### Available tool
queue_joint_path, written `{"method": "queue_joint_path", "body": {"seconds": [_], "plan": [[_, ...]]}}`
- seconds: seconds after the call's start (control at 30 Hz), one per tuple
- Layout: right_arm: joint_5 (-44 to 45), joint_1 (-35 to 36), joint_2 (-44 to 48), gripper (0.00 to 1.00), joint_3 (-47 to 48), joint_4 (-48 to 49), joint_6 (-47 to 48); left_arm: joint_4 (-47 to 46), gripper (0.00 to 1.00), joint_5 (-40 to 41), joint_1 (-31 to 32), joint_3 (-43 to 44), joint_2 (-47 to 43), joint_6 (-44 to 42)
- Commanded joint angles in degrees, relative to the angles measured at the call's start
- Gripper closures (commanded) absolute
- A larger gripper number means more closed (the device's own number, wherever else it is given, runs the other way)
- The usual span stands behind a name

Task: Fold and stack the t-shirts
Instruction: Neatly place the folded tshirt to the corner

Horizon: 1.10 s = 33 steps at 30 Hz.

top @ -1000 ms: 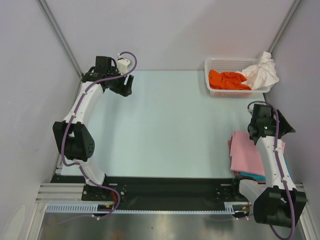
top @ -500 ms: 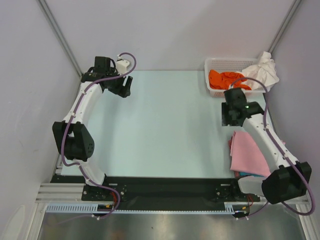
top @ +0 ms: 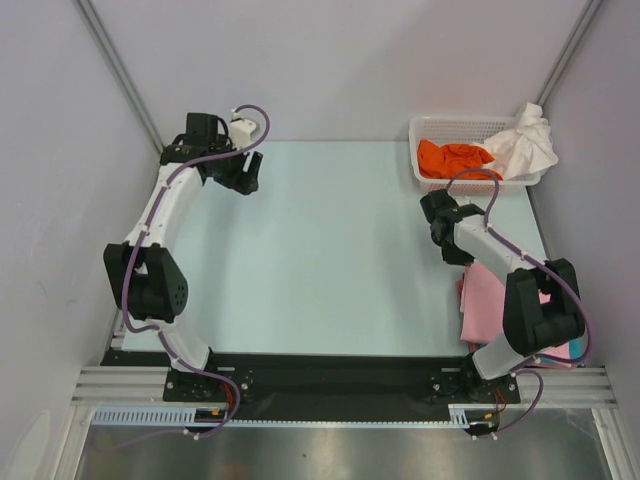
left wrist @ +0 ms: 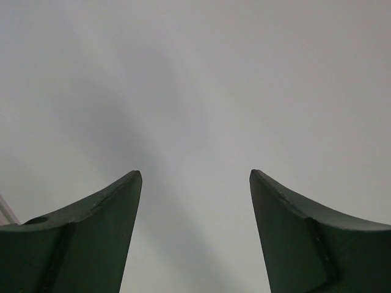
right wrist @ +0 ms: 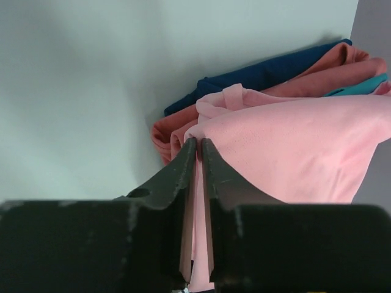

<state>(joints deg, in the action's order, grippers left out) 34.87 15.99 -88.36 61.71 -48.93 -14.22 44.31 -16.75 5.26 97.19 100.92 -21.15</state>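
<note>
Locate light pink t-shirt (top: 485, 305), topmost folded, nearside of basket (top: 470, 186). Find right gripper (right wrist: 196, 141) narrowed to a thin slit at its edge; grip unconfirmed. Note left gripper (left wrist: 195, 177), spread wide, far left of basket, clear of work. Take orange t-shirt (top: 455, 160), white t-shirt (top: 525, 140) from basket next.

A white plastic lattice basket (top: 468, 185) sat at the far right corner of the pale green table (top: 330, 250), close to the plain grey back wall (top: 340, 60). Along the table's near edge ran a black plate (top: 330, 372) and a ribbed metal rail (top: 330, 420).
</note>
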Motion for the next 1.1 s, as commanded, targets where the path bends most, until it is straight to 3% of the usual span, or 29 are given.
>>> {"method": "queue_joint_path", "body": {"seconds": [0.0,0.1,0.23,0.57,0.6,0.67,0.73,0.8,0.83,0.9,0.93,1.07], "plan": [[4.23,2.11,-1.64,0.89,0.96,0.86,-0.63,0.33,0.23,-1.0,-0.95,-0.42,-2.66,-1.44],[5.37,2.73,-1.38,0.91,-0.27,-0.11,-1.07,0.16,0.23,-0.74,-1.3,-0.68,-2.4,-1.62],[3.37,2.73,0.81,1.0,-1.77,1.46,0.67,-0.02,0.23,-1.18,-1.39,-0.77,-2.22,-1.53],[-4.1,3.44,4.94,0.98,-2.83,0.76,2.26,-0.37,0.23,-1.18,-1.48,-2.18,-2.49,-1.62],[-4.46,3.0,5.56,0.73,-2.13,0.68,2.44,-0.28,0.23,-1.18,-1.56,-2.26,-2.49,-1.7],[-5.86,2.03,6.0,0.44,-0.72,-0.02,3.05,-0.37,0.23,-1.18,-1.48,-2.35,-2.66,-1.7],[-6.48,-1.03,8.28,0.31,1.65,-0.91,3.93,-0.37,0.23,-1.09,-1.48,-2.44,-2.66,-1.79],[-12.17,-5.68,11.0,0.29,2.88,0.4,5.16,-0.37,0.22,-0.91,-1.48,-2.44,-2.84,-1.97],[-15.07,-12.14,14.23,0.28,3.32,1.11,4.99,-0.2,0.23,-0.91,-1.48,-2.44,-2.75,-2.14],[-21.5,-19.2,16.98,0.28,2.98,3.22,3.59,-0.19,0.23,-0.82,-1.56,-2.61,-2.75,-2.14],[-22.04,-25.94,18.82,0.31,2.02,3.75,2.89,-0.37,0.23,-1.0,-1.57,-2.62,-2.84,-2.14],[-22.03,-39.49,21.11,0.43,-2.19,5.15,-0.28,-0.46,0.23,-1.26,-1.65,-2.79,-2.66,-1.88]]}}
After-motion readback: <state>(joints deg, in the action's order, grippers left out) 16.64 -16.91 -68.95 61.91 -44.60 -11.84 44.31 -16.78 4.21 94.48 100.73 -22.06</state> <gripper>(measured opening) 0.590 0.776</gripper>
